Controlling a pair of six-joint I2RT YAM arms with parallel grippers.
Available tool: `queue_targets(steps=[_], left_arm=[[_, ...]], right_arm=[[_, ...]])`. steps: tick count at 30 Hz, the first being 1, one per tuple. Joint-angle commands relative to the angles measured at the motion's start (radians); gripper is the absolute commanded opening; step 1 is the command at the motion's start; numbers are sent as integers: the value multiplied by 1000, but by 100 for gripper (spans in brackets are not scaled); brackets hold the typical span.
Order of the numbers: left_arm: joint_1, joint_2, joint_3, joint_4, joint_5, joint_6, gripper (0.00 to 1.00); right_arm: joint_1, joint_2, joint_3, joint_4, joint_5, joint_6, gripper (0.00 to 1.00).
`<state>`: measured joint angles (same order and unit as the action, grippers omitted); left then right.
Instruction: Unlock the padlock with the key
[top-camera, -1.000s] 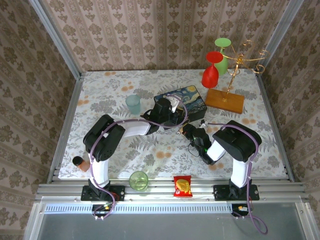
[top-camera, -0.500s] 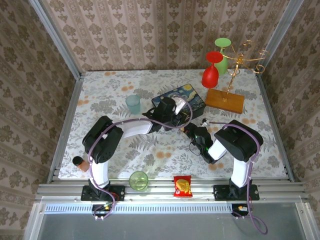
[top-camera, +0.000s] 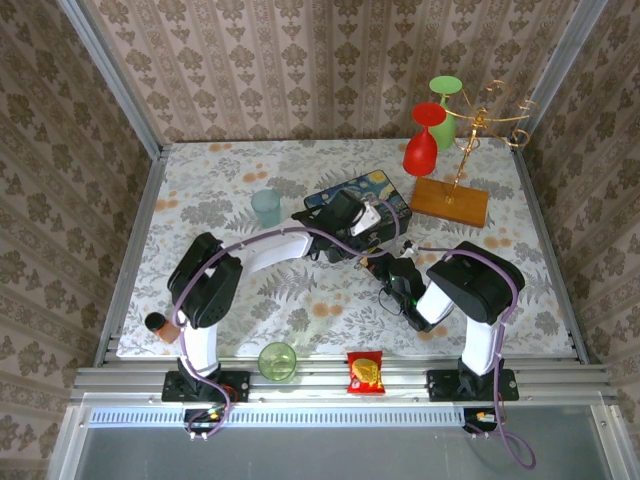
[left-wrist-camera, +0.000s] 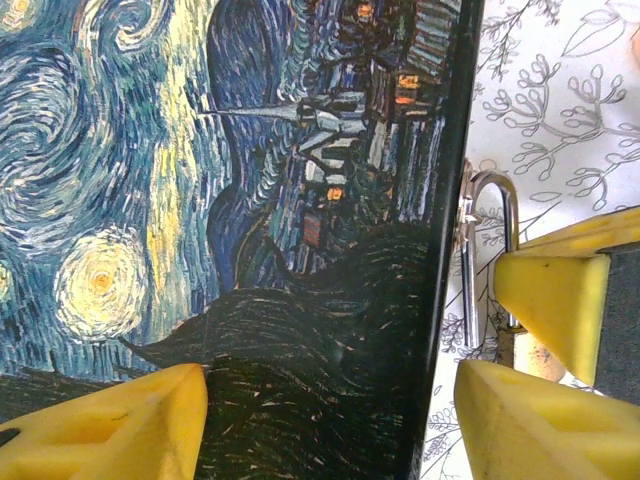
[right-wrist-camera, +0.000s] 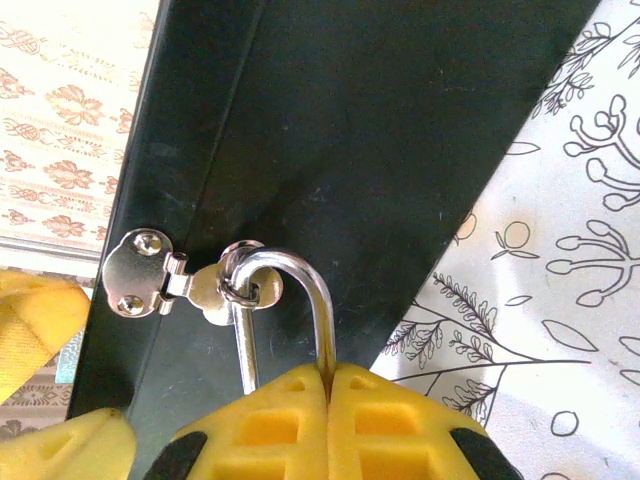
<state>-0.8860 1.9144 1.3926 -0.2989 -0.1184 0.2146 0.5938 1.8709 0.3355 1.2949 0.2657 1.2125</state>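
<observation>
The padlock's silvery shackle (right-wrist-camera: 300, 290) is threaded through a small metal hasp (right-wrist-camera: 150, 275) on the dark side of the Starry Night box (top-camera: 365, 195). My right gripper (right-wrist-camera: 328, 375) is shut on the shackle's lower leg, and its yellow fingers hide the brass body. In the top view the right gripper (top-camera: 384, 263) sits at the box's near edge. My left gripper (left-wrist-camera: 330, 400) is open above the box lid (left-wrist-camera: 200, 200), straddling its front edge. The shackle (left-wrist-camera: 490, 240) and a right finger (left-wrist-camera: 550, 290) show beside that edge. The key is hidden.
A stand with a wooden base (top-camera: 450, 202) carries red (top-camera: 423, 140) and green (top-camera: 445, 95) glasses at the back right. A pale blue cup (top-camera: 266, 208) stands left of the box. A green cup (top-camera: 277, 360), a snack packet (top-camera: 365, 372) and a brown bottle (top-camera: 160, 326) line the near edge.
My left gripper has turned and opened above the box lid. The right gripper has stayed at the box's near edge, holding the shackle.
</observation>
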Motion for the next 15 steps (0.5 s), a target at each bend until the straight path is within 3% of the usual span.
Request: queue_targets(steps=[1, 15], left_arm=[[-17, 69, -1, -182, -79, 34, 66], [-51, 122, -41, -229, -196, 99, 55]], right_arm=[[5, 12, 3, 2, 32, 15, 0], [-31, -52, -6, 8, -14, 37, 0]])
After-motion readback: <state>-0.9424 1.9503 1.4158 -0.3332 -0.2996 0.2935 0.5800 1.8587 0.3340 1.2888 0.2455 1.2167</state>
